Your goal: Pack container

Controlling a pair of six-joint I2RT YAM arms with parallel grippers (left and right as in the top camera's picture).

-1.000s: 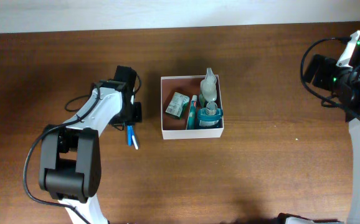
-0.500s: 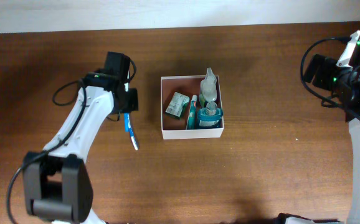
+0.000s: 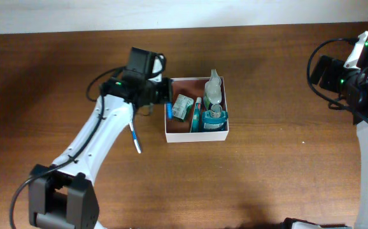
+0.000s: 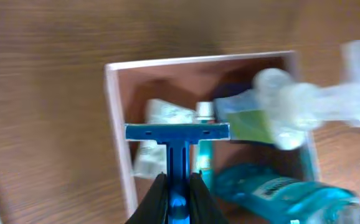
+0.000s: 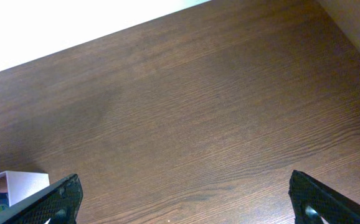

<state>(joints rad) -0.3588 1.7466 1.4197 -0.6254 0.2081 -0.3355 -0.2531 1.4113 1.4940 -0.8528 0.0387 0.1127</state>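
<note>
The container (image 3: 197, 136) is a white-walled box with a reddish-brown inside, mid-table. It holds a green-and-white packet (image 3: 181, 107), a clear bottle (image 3: 213, 89) and a teal bottle (image 3: 214, 118). My left gripper (image 3: 161, 92) hangs over its left wall (image 4: 116, 124), shut on the handle of a blue razor (image 4: 177, 132). The razor's head points over the packet (image 4: 164, 113). In the left wrist view the left gripper (image 4: 179, 180) pinches the handle tightly. My right gripper (image 5: 183, 186) is open over bare wood at the far right, with nothing between its fingers.
A blue-and-white toothbrush (image 3: 135, 138) lies on the table left of the container. The right arm (image 3: 353, 79) stands at the table's right edge. The clear bottle (image 4: 292, 106) and the teal bottle (image 4: 273, 190) fill the container's right side.
My left arm has swung right and toward the back, from beside the toothbrush to the container's left wall, staying shut. The right arm has not moved.
</note>
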